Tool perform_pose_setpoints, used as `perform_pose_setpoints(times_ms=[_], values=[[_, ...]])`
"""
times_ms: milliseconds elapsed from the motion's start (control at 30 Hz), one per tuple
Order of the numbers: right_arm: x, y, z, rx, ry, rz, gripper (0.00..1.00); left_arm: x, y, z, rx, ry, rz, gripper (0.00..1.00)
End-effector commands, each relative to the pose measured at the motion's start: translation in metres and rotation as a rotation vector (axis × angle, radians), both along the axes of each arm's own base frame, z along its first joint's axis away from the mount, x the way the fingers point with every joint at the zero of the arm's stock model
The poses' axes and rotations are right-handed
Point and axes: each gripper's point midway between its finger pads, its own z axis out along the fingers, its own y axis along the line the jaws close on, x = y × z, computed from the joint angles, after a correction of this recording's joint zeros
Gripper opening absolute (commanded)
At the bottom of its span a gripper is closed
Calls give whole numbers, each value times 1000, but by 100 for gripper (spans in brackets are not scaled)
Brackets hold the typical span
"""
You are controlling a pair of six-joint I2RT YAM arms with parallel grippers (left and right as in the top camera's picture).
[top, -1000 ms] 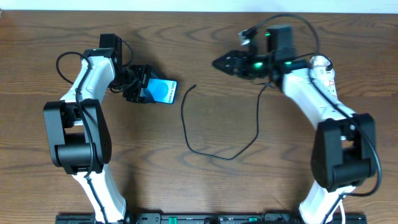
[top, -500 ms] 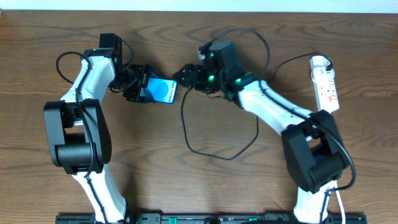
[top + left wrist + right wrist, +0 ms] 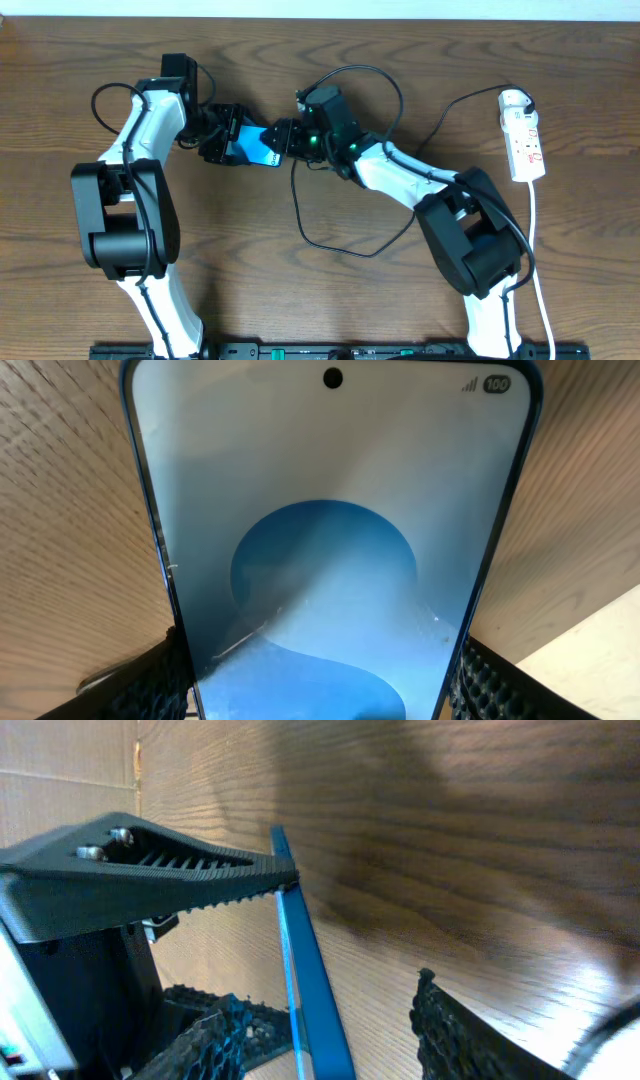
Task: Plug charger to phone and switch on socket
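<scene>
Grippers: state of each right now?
Left gripper: closed on the phone.
Right gripper: open, fingers on either side of the phone's edge, gripping nothing.

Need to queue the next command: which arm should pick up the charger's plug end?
Right. The right tool is free, jaws apart, close to the loose end of the charger. The left tool is clamped on the phone and is needed to steady it.

Legible markings: one numeral only.
The phone (image 3: 330, 510) screen shows "100" in its battery indicator (image 3: 497, 384), upper right of the left wrist view; red markings on the socket (image 3: 524, 140) are too small to read.
</scene>
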Motion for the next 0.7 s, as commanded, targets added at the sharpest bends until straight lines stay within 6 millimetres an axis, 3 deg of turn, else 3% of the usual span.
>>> perform_pose_setpoints(times_ms=[0, 367, 567, 633, 667], values=[[-4, 13, -2, -7, -13, -9, 49, 3, -5, 17, -2, -37, -4, 36], [-7, 19, -3, -24, -18, -42, 29, 3, -5, 17, -2, -37, -5, 36], [-7, 19, -3, -22, -16, -43, 12, 3, -5, 17, -2, -37, -5, 36], [-7, 19, -3, -12, 3, -50, 1, 3, -5, 17, -2, -37, -5, 36], [-7, 19, -3, -11, 5, -52, 1, 3, -5, 17, -2, -37, -5, 36]])
